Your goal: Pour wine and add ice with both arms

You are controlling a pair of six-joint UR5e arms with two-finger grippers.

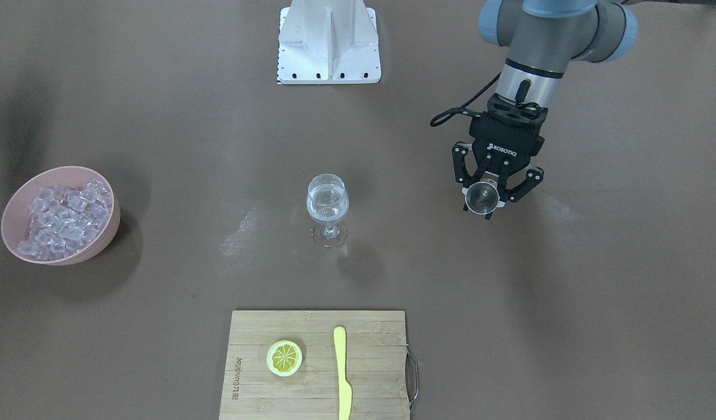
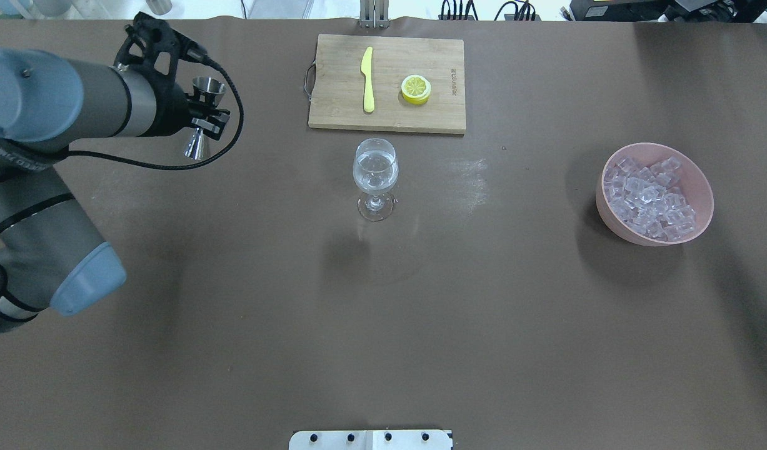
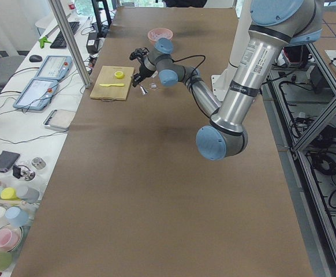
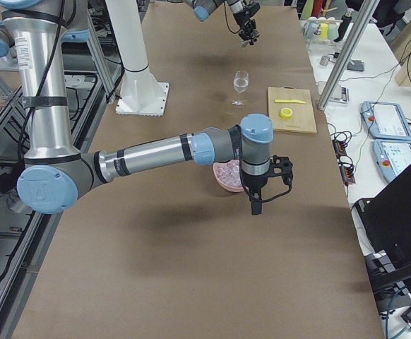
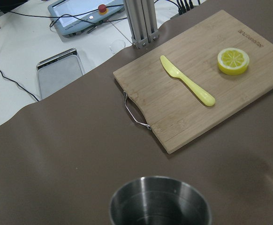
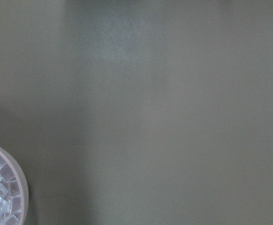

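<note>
Exterior front-facing: my left gripper point(image 1: 495, 195) is clamped on a steel jigger point(image 1: 481, 198), at 3 o'clock from the wine glass point(image 1: 327, 204). The ice point(image 1: 63, 219) fills a pink bowl point(image 1: 109, 234) at 9 o'clock from the glass.

Overhead exterior: the jigger is tilted in that gripper.

Exterior right: my right gripper point(image 4: 255, 205) hangs just beside the bowl, fingers pointing down; apart or together, I cannot tell.

Left wrist-mounted: the jigger's rim sits at 6 o'clock, a cutting board point(image 5: 249, 93) at 1 o'clock.

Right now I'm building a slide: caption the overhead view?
Left gripper holds a jigger left of the board; glass at centre, bowl of ice at right.
</note>
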